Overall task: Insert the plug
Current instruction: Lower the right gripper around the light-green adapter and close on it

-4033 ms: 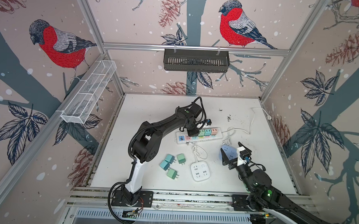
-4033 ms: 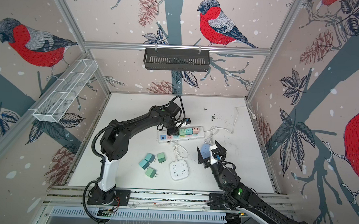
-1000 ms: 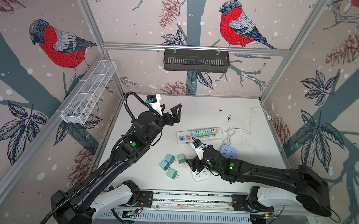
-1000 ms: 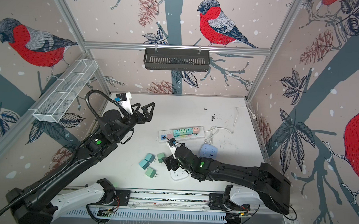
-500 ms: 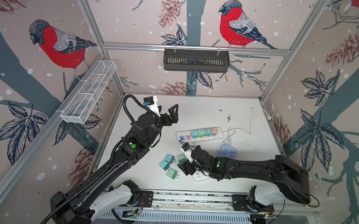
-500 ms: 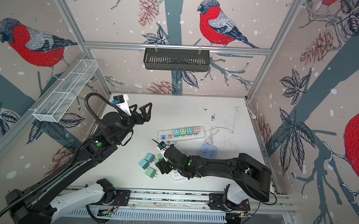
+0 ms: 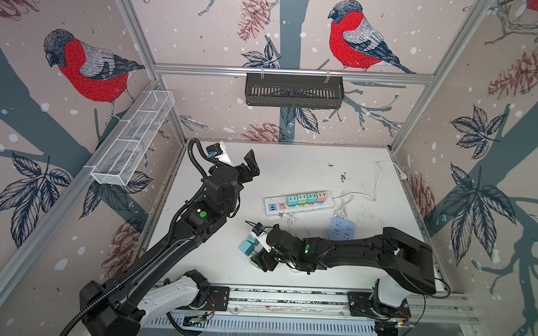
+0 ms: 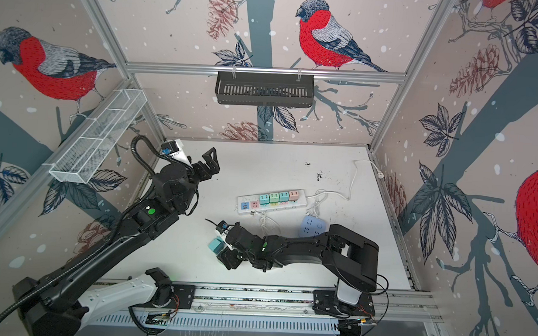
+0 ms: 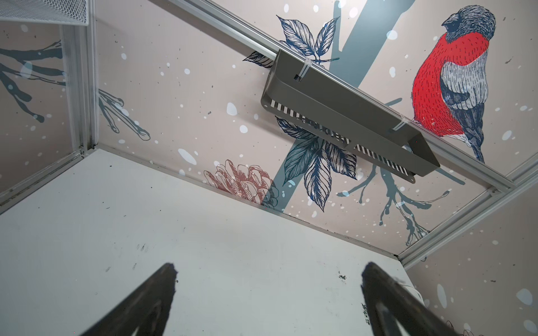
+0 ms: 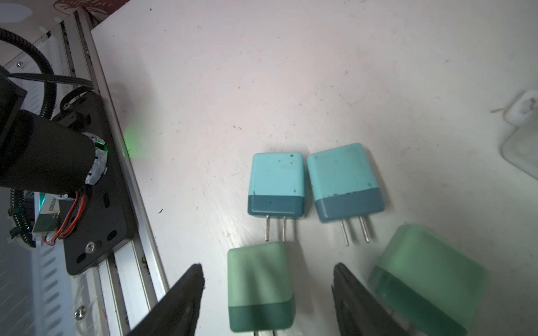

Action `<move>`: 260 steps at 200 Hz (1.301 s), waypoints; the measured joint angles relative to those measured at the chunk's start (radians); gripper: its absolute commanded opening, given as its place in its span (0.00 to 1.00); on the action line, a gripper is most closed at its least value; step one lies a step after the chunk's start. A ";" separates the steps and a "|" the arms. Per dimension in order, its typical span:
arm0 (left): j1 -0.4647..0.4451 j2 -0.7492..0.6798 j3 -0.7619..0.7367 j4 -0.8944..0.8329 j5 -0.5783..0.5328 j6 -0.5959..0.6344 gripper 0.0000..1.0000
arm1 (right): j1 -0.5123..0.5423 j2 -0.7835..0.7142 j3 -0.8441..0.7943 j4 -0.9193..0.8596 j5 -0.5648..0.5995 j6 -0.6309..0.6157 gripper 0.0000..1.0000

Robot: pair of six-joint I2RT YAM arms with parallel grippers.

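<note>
Two arms work over a white desk (image 7: 293, 163). Far left, a white wire basket (image 7: 133, 136) hangs on the side wall. Beside it the left pincer (image 9: 269, 270) is raised above the desk's back left corner, its jaws spread wide with nothing between them. Its wrist view looks past both fingers to bare desk and the black slotted basket (image 7: 294, 91) on the back wall. Toward the front middle lie two blue plugs (image 10: 276, 183), just beside each other, prongs pointing at the right pincer (image 10: 267, 270). That pincer is low over the desk and open. Its fingers (image 10: 186, 293) straddle a green plug (image 10: 259, 279) that lies flat, with a clear gap on each side, so it grips nothing. A second green plug (image 10: 428, 279), blurred, sits just outside the other finger. Behind them, in both top views, a white power strip (image 7: 329, 203) lies across the desk's middle. It carries two teal plugs, one green one and one pink one along its right part, and shows a blue and a pink socket face at its left end. Near the strip's right end rests a pale blue socket cube (image 7: 342, 229), and a white cable (image 7: 377, 180) loops toward the back right corner.
</note>
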 measured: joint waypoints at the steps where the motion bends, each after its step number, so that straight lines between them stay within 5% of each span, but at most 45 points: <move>1: 0.000 0.001 0.000 0.000 -0.001 0.000 0.99 | 0.001 0.000 0.000 -0.001 0.000 0.000 0.73; 131: 0.000 0.074 0.023 -0.016 0.006 0.007 0.99 | 0.046 0.074 -0.005 -0.019 -0.032 -0.007 0.71; 199: 0.000 0.083 0.024 -0.024 0.014 0.007 0.99 | 0.069 0.114 -0.004 0.022 0.068 -0.026 0.59; 260: 0.000 0.097 0.024 -0.023 0.016 -0.011 0.99 | 0.116 0.103 -0.124 0.211 0.208 -0.058 0.34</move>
